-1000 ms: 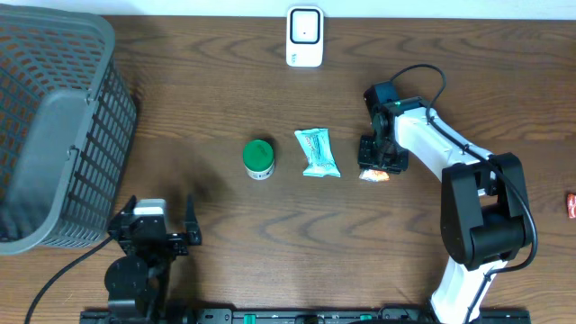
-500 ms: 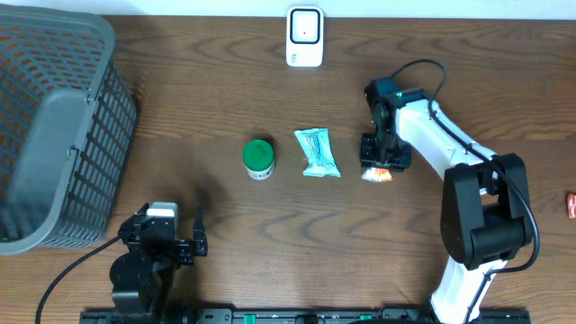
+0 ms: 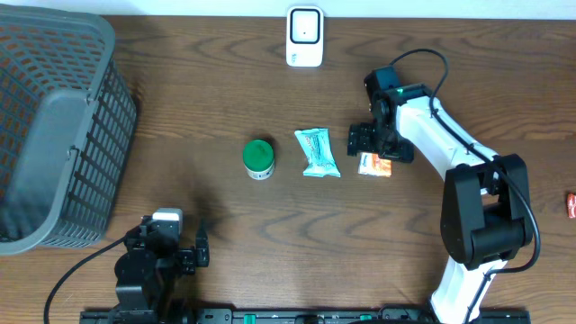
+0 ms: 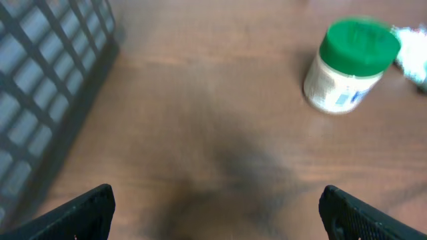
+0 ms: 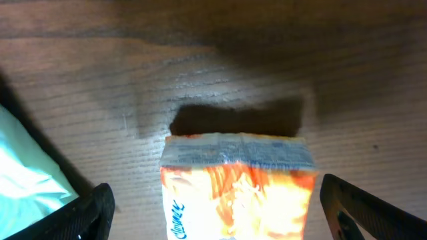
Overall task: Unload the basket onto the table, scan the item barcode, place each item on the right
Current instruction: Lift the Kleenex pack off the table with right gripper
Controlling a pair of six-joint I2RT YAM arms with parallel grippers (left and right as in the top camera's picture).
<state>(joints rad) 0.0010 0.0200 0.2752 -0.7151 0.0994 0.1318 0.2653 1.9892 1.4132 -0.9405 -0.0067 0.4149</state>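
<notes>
Dark wood-grain tabletop from edge to edge, and at its far edge stands the white scanner, our landmark for everything here. Nearer the robot than the scanner and off to its right lies the orange packet, flat on the wood, and the right hand hangs directly above it. The fingers are spread wide, with the packet between them, and the wrist view shows nothing pinching it, so it sits free! Straight out from the scanner towards the robot there's a teal packet, with a green-lidded jar a little to the left of that line. Far left of the scanner sits the grey basket, and far right, near the edge of the picture, a small red thing. The left hand waits well back from the scanner at the near edge, fingers wide too and holding nothing. My read is that we're at the pick-up stage, with the scan itself not yet done. The next move calls for the right hand to drop, close across the orange packet's width and lift it cleanly. Then it has to carry the packet up to the scanner and turn the barcode towards its window. I can't see a barcode in either view, so some turning may be needed.
</notes>
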